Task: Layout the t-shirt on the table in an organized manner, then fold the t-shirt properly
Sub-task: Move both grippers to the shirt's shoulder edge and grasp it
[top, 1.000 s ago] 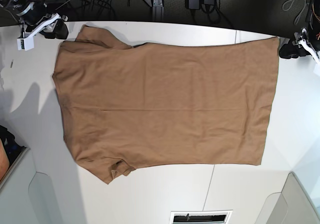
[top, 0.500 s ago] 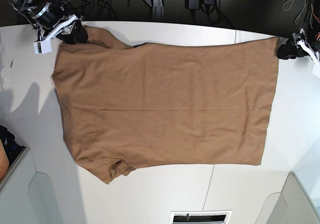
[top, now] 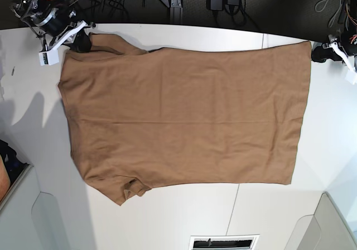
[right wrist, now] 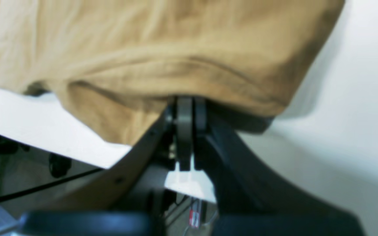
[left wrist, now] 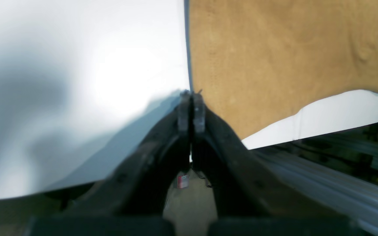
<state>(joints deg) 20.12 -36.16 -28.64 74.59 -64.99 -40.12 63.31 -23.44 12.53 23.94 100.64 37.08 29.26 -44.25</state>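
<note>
Right hand (right wrist: 189, 108): fingers pressed together at the far left corner of the table (top: 167, 216), tips tucked against the lifted edge of the far sleeve; whether cloth sits pinched between them, impossible to tell.

Left hand (left wrist: 191, 98): fingers likewise closed flat on one another, nothing visibly between them, parked just beside the hem corner near the far right corner of the table, cloth to one side, bare white top to the other.

Shirt (top: 184, 116): spread flat across the middle of the table, collar end toward the left edge, hem toward the right edge, near sleeve crumpled toward the near edge.

Likely light, soft and limp, prone to sagging and wrinkling when lifted; best taken at corners, hem and sleeve edges, pinched low against the table and drawn taut between both hands.
</note>
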